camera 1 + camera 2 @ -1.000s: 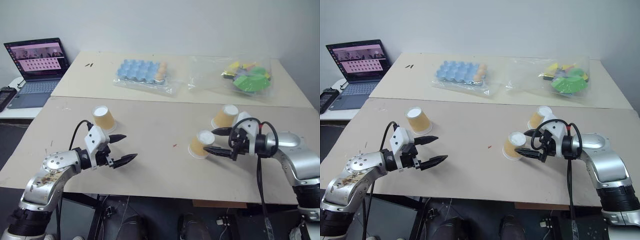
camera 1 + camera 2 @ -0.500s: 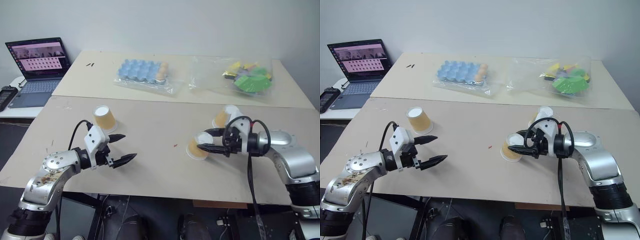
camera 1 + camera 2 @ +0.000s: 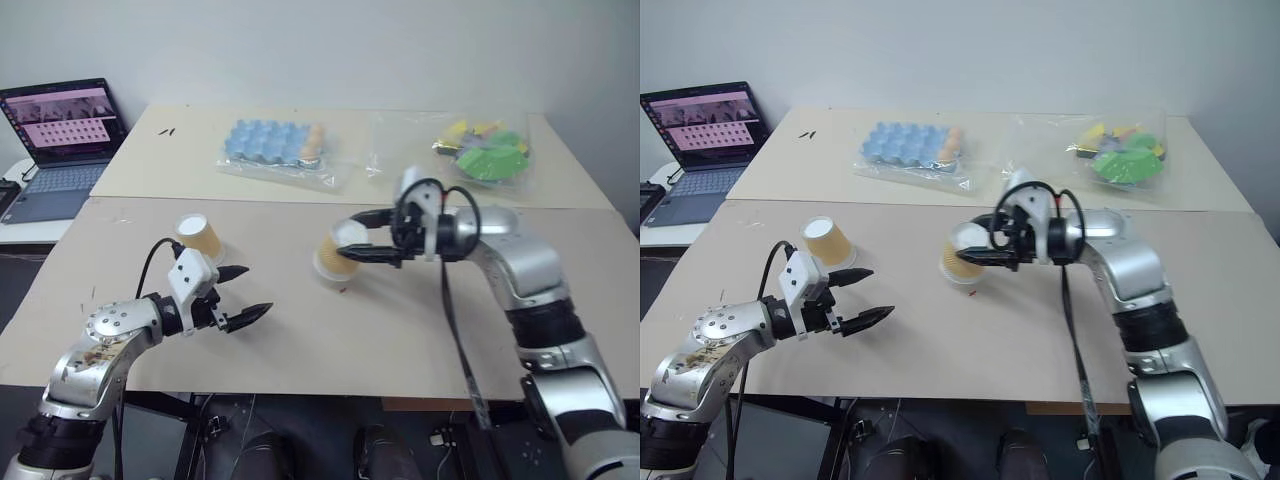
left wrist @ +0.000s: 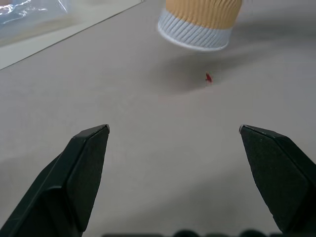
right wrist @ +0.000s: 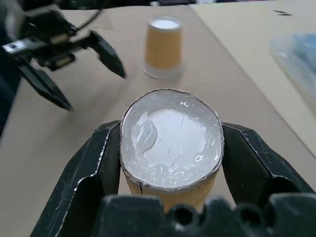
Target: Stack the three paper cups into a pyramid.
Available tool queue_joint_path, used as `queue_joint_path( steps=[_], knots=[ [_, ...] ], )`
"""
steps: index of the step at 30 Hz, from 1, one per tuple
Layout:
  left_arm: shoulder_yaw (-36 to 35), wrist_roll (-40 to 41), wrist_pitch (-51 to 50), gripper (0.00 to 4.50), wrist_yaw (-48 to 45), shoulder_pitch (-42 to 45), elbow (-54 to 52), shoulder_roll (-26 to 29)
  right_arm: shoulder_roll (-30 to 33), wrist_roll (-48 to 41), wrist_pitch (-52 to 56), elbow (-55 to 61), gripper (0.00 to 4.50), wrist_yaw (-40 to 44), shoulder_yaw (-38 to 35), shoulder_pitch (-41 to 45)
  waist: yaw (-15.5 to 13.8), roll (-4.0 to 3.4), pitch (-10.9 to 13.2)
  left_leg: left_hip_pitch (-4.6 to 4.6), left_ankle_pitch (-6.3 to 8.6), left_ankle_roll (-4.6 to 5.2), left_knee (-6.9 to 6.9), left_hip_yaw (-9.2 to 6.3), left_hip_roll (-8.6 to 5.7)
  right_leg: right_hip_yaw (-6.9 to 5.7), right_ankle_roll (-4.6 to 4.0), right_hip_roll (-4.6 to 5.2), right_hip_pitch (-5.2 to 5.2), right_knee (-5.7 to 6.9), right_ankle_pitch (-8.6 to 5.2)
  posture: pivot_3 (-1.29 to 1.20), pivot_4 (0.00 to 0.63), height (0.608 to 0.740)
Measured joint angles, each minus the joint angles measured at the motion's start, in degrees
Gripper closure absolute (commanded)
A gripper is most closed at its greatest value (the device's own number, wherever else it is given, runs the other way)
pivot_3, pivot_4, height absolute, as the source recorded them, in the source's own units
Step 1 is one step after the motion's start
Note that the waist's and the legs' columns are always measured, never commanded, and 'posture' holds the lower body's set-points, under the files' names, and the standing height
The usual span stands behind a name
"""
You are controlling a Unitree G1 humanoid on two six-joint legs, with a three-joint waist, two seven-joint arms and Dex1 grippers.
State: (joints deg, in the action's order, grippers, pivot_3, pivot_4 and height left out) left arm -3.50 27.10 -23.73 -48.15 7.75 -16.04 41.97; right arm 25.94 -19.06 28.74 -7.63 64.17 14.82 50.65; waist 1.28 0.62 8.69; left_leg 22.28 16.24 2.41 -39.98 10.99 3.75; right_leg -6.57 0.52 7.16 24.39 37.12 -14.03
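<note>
One tan-orange paper cup [image 3: 199, 238] stands upside down on the near table, at the left. My left gripper [image 3: 258, 290] hovers open just in front of it, with nothing between its fingers [image 4: 84, 168]. A second paper cup [image 3: 336, 256] hangs base up, slightly tilted, over the middle of the table. My right gripper [image 3: 346, 237] is shut on its sides and points left. The right wrist view shows this held cup [image 5: 170, 143] squeezed between both fingers, with the standing cup [image 5: 163, 47] and the left gripper [image 5: 84, 64] beyond. The third cup is hidden behind my right arm.
A small red mark [image 3: 343, 290] lies on the table under the held cup. The far table holds a blue tray in clear plastic [image 3: 275, 145] and a bag of green and yellow pieces [image 3: 480, 155]. A laptop [image 3: 60, 115] sits at the far left.
My right gripper has shut on the cup at the right, lifted it and carried it left to the table's middle. The left arm has kept still. The camera view has shifted.
</note>
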Motion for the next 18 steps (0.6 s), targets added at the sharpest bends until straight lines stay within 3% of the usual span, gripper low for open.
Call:
queue_joint_path(
  steps=[5,11,13,15,16,18],
  knots=[
    [-0.02,-0.1,-0.2,0.0,0.35,0.12,-0.01,-0.44,-7.12,4.78,-5.66,-12.38,1.84,2.73,5.45,3.05,-0.73,0.01,0.0,0.31,0.01,0.02,-0.14,0.11,-0.03,-0.38,0.0,0.1,0.0,0.04,0.0,0.0,0.15,0.733],
    [-0.04,-0.11,-0.24,0.0,0.74,0.04,-0.39,-0.77,-8.89,7.88,-11.72,-22.27,1.84,3.37,5.95,6.44,-0.32,0.01,0.0,0.37,0.0,0.0,-0.17,0.05,-0.04,-0.46,0.01,0.05,0.02,0.05,0.01,0.0,0.15,0.733],
    [-0.04,-0.11,-0.24,0.0,0.89,-0.01,-0.67,-0.8,-9.17,8.5,-12.67,-23.55,0.84,3.23,5.02,6.71,-0.18,0.01,0.0,0.35,0.0,-0.01,-0.17,0.03,-0.02,-0.46,0.01,0.03,0.02,0.06,0.01,0.0,0.15,0.733],
    [-0.04,-0.11,-0.24,0.0,0.99,-0.16,-0.72,-0.81,-9.12,8.76,-12.82,-23.62,0.33,3.08,4.43,6.71,-0.15,0.01,0.0,0.35,0.0,-0.01,-0.17,0.01,-0.02,-0.44,0.01,0.04,0.02,0.06,0.01,0.0,0.15,0.733],
    [-0.04,-0.11,-0.24,0.0,1.05,-0.33,-0.72,-0.82,-9.06,8.75,-12.78,-23.15,0.08,2.74,3.94,6.64,-0.15,0.01,0.0,0.35,0.0,-0.01,-0.17,0.0,-0.02,-0.44,0.01,0.04,0.03,0.06,0.01,0.0,0.15,0.733],
    [0.02,-0.11,-0.26,0.0,1.17,-0.44,-0.77,-1.02,-8.03,8.38,-11.34,-19.33,0.08,2.09,2.35,5.54,-0.22,0.01,0.0,0.36,0.0,-0.01,-0.16,-0.05,0.01,-0.44,0.01,0.04,0.03,0.08,0.01,0.0,0.15,0.733]
  ],
)
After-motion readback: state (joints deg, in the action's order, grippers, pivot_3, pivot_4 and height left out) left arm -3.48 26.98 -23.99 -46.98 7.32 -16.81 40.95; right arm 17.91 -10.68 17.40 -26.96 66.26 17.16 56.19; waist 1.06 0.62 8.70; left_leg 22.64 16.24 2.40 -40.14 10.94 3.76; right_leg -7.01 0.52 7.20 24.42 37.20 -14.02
